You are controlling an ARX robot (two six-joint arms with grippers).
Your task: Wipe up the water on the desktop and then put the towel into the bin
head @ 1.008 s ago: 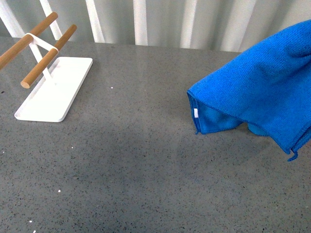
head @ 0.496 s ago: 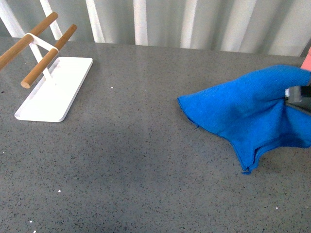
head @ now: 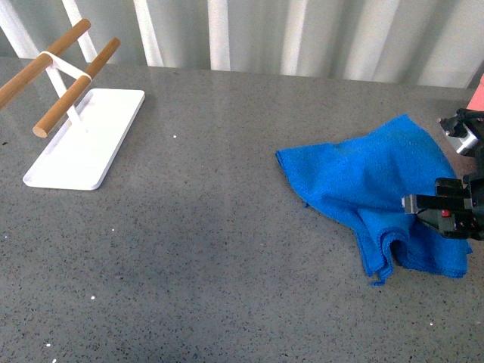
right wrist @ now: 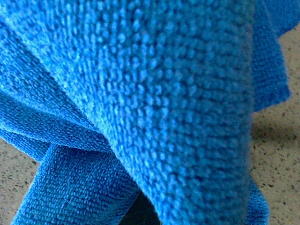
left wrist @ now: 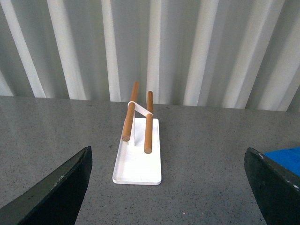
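The blue towel (head: 368, 185) lies spread and rumpled on the grey speckled desktop (head: 227, 249) at the right. My right gripper (head: 435, 208) is shut on the towel's right edge, low over the desktop. In the right wrist view the towel (right wrist: 154, 93) fills the frame and hides the jaws. A pink sliver of the bin (head: 478, 97) shows at the right edge. My left gripper (left wrist: 171, 206) is open and empty above the desktop (left wrist: 197, 154), its dark fingers (left wrist: 56, 192) at both lower corners. A corner of the towel (left wrist: 286, 157) shows beside the right finger.
A flat white tray (head: 83, 147) with two wooden rods (head: 72, 87) stands at the back left; it also shows in the left wrist view (left wrist: 138, 154). A white corrugated wall (head: 265, 30) runs along the desktop's far edge.
The towel has come down from hanging in the air at the right and now lies spread on the desktop. My right gripper has come into view at the right edge, low over the surface.
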